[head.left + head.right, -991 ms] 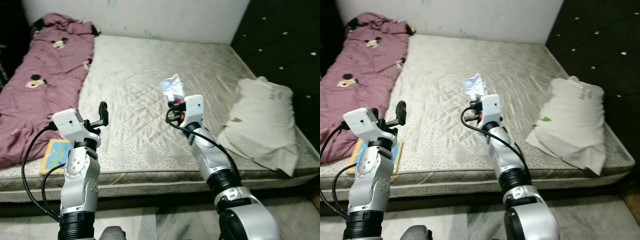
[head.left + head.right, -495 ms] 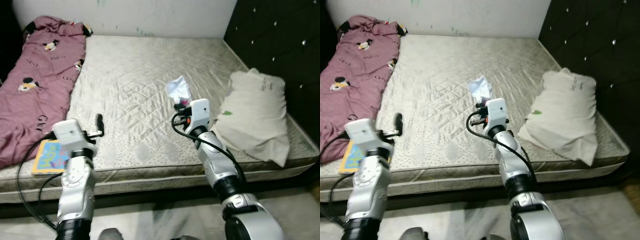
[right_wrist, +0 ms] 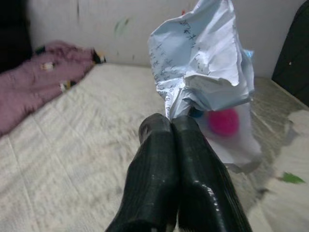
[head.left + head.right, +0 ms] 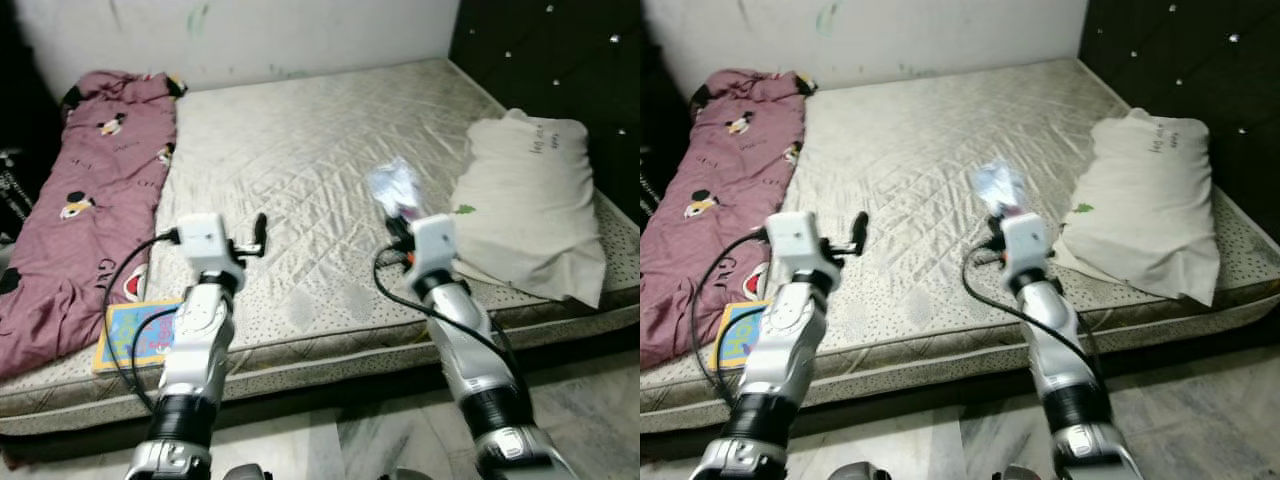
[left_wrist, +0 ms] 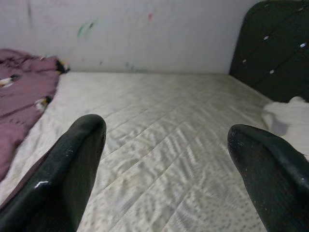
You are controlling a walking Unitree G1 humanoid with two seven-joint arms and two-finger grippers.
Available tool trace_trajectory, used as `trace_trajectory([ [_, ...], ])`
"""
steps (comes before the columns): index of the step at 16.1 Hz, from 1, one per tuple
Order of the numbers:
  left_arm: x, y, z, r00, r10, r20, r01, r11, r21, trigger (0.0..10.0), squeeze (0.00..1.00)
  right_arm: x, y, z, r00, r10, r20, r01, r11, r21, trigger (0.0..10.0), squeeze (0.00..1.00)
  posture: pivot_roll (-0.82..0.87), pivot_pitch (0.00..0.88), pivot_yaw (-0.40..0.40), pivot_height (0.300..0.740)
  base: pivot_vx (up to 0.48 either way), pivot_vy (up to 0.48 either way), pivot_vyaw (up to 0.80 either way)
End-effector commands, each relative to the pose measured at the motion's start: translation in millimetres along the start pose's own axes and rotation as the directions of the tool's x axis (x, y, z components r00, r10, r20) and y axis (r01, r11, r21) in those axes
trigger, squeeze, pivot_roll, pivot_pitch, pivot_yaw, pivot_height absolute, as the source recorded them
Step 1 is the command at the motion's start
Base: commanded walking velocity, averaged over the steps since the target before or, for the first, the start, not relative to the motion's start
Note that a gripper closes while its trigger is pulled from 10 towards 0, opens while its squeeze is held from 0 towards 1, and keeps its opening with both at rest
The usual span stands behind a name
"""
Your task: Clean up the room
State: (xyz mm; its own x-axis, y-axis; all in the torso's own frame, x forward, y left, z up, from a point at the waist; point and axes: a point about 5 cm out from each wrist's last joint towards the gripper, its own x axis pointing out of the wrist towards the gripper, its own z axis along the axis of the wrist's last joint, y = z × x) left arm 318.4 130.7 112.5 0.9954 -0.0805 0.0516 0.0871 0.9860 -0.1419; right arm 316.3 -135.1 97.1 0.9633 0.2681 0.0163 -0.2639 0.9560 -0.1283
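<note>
Above the mattress (image 4: 300, 150) — right gripper (image 3: 175, 126) still pinches crumpled paper (image 3: 203, 63); camera shifted.

Pretty clearly a bedroom in someone's home. I'm facing a bare quilted mattress (image 4: 300, 170) that runs across the frame, a white pillow (image 4: 530, 210) at right against a dark tufted headboard (image 4: 545, 55), a maroon cartoon-print blanket (image 4: 85, 210) at left, and a scuffed white wall (image 4: 250, 35) up top.

L gripper (image 5: 166, 145) fingers apart; R gripper (image 3: 171, 126) fingers pinched, both arms raised.
</note>
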Motion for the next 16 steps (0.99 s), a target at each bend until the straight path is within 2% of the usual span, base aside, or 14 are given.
trace_trajectory([
  [1, 1.8, 5.0, 9, 0.999, -0.005, 0.038, 0.004, 1.0, 0.007, 10.0, 0.0, 1.8, 6.8, 9, 1.0, 0.023, 0.004, -0.023, 1.0, -0.006, 10.0, 0.0, -0.08, 0.0, 0.106, 0.74, 0.0, 0.0, 0.0],
  [3, -10.3, 19.3, 3, 0.999, 0.031, 0.023, -0.033, 0.997, 0.072, 10.0, 0.0, 1.2, 22.5, 19, 0.994, 0.098, 0.042, -0.1, 0.993, 0.056, 10.0, 0.0, -0.05, 0.0, 0.095, 0.74, 0.0, 0.0, 0.0],
  [6, -28.1, 31.9, -6, 0.998, 0.066, -0.008, -0.065, 0.992, 0.108, 10.0, 0.0, 2.8, 43.4, 28, 0.992, 0.113, 0.062, -0.114, 0.993, 0.007, 10.0, 0.0, -0.01, 0.0, 0.077, 0.74, 0.0, 0.0, 0.0],
  [8, -35.1, 37.6, -10, 0.997, 0.083, -0.006, -0.082, 0.992, 0.09, 10.0, 0.0, 12.6, 37.2, 27, 0.996, 0.062, 0.068, -0.063, 0.998, 0.019, 10.0, 0.0, 0.02, 0.0, 0.035, 0.74, 0.0, 0.0, 0.0],
  [10, -40.0, 42.8, -6, 0.99, 0.137, 0.028, -0.138, 0.988, 0.062, 10.0, 0.0, 23.5, 14.9, 24, 0.997, -0.077, 0.026, 0.073, 0.989, 0.128, 10.0, 0.0, 0.05, 0.0, -0.015, 0.74, 0.0, 0.0, 0.0],
  [11, -42.3, 43.1, -4, 0.989, 0.142, 0.04, -0.144, 0.988, 0.048, 10.0, 0.0, 25.5, 15.9, 24, 0.997, -0.073, 0.015, 0.07, 0.989, 0.133, 10.0, 0.0, 0.06, 0.0, -0.032, 0.74, 0.0, 0.0, 0.0],
  [13, -47.3, 41.7, -2, 0.987, 0.154, 0.054, -0.156, 0.987, 0.033, 10.0, 0.0, 26.7, 28.6, 24, 1.0, 0.017, 0.012, -0.019, 0.991, 0.13, 10.0, 0.0, 0.08, 0.0, -0.05, 0.74, 0.0, 0.0, 0.0],
  [16, -53.8, 49.2, -3, 0.985, 0.169, 0.036, -0.17, 0.985, 0.021, 10.0, 0.0, 25.6, 33.1, 21, 1.0, 0.0, 0.004, -0.001, 0.991, 0.133, 10.0, 0.0, 0.09, 0.0, -0.033, 0.74, 0.0, 0.0, 0.0],
])
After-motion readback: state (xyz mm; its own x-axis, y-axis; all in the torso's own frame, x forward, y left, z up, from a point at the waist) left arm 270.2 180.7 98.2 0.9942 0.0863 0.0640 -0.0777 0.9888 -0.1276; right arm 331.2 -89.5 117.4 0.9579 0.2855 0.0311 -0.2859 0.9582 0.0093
